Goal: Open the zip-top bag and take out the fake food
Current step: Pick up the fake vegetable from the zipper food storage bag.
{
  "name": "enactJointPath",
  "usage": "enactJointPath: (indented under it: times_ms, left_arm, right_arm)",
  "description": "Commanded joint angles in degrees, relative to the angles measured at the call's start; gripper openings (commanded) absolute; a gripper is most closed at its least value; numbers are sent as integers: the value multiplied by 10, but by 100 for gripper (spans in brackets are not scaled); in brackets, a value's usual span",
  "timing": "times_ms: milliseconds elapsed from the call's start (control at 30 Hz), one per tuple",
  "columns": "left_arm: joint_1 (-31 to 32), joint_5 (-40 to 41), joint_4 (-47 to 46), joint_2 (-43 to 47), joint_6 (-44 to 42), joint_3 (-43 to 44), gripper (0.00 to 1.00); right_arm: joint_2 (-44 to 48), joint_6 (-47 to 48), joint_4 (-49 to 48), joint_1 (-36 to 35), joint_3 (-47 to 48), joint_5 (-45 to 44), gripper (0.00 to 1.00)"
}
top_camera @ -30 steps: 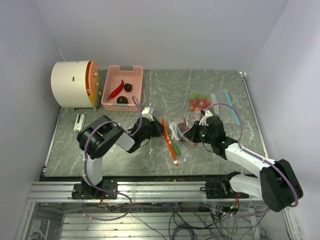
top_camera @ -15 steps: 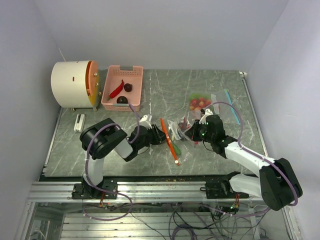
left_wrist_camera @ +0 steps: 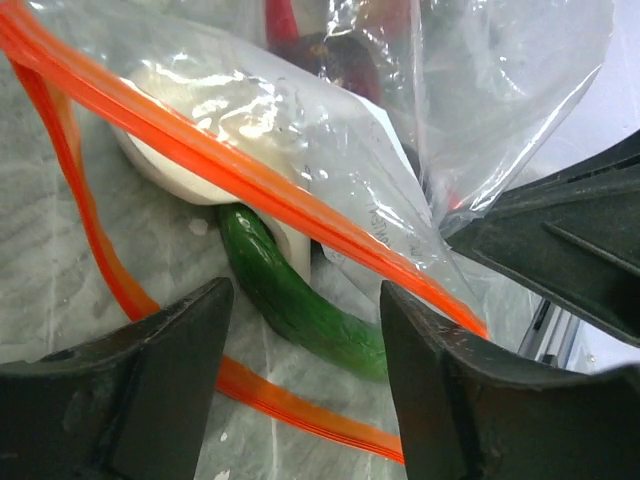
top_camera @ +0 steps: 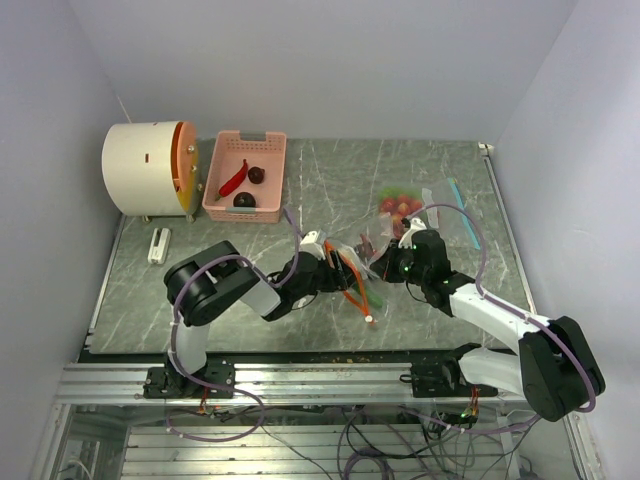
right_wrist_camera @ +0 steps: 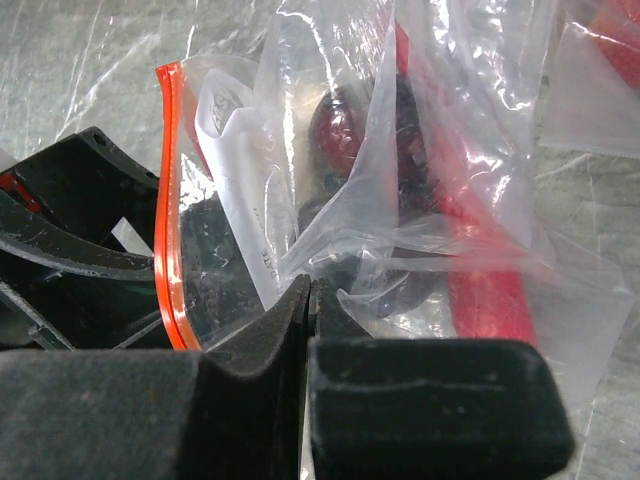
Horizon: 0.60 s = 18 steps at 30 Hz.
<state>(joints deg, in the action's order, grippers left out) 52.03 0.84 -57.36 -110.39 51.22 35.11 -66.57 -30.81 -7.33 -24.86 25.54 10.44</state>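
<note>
The zip-top bag (top_camera: pixel 358 272), clear plastic with an orange zip strip (left_wrist_camera: pixel 250 170), lies mid-table between both arms. My left gripper (top_camera: pixel 338 264) is open at its mouth. Its black fingers (left_wrist_camera: pixel 130 390) straddle the lower orange strip, and a curved green piece of fake food (left_wrist_camera: pixel 300 310) lies just ahead of them. My right gripper (right_wrist_camera: pixel 310 290) is shut on a fold of the bag's plastic, also seen from above (top_camera: pixel 388 262). Dark purple (right_wrist_camera: pixel 340 135) and red (right_wrist_camera: pixel 480 270) fake food sit inside the bag.
A pink basket (top_camera: pixel 214 190) holding a red chilli and dark pieces stands at the back left, beside a white drum with an orange lid (top_camera: pixel 150 168). Behind the right gripper, a second clear bag (top_camera: pixel 400 207) holds red pieces. A small white object (top_camera: pixel 159 244) lies far left.
My left gripper has slid right to the bag's mouth and gone from nearly shut to open. The orange zip strip has shifted right. The right gripper still pinches the plastic.
</note>
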Motion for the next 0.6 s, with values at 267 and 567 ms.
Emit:
enactJointPath:
  times_ms: [267, 567]
  left_arm:
    - [29, 76, 106, -11, -14, 49, 74]
    - [54, 91, 134, -52, -23, 95, 55]
  right_arm:
    - [3, 2, -8, -3, -3, 5, 0]
    - [20, 9, 9, -3, -5, -6, 0]
